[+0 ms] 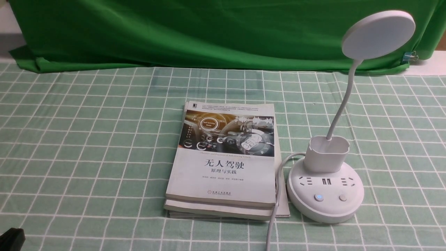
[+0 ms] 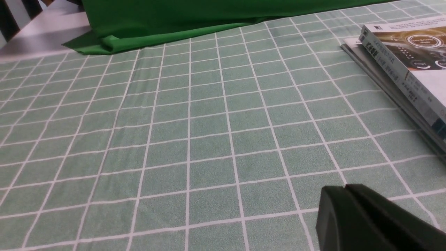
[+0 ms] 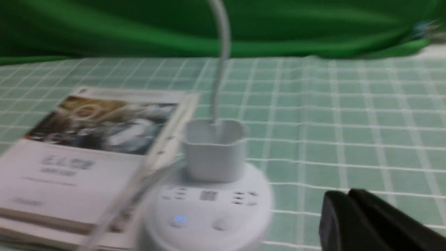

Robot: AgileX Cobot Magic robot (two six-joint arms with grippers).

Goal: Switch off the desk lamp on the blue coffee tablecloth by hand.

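Observation:
The white desk lamp (image 1: 325, 188) stands on the pale green-teal gridded tablecloth (image 1: 87, 139) at the right. Its disc head (image 1: 378, 34) is up on a thin neck above a cup holder and a round base. The base has sockets and two buttons; the left button (image 1: 318, 197) glows blue. My left gripper (image 2: 345, 190) is shut and empty, low over bare cloth; a bit of it shows at the front view's lower left corner (image 1: 12, 238). My right gripper (image 3: 348, 195) is shut and empty, beside the lamp base (image 3: 209, 209), apart from it; that view is blurred.
A stack of books (image 1: 224, 160) lies left of the lamp, touching its white cord (image 1: 277, 198). It also shows in the left wrist view (image 2: 404, 66). A dark green backdrop cloth (image 1: 209, 31) hangs along the far edge.

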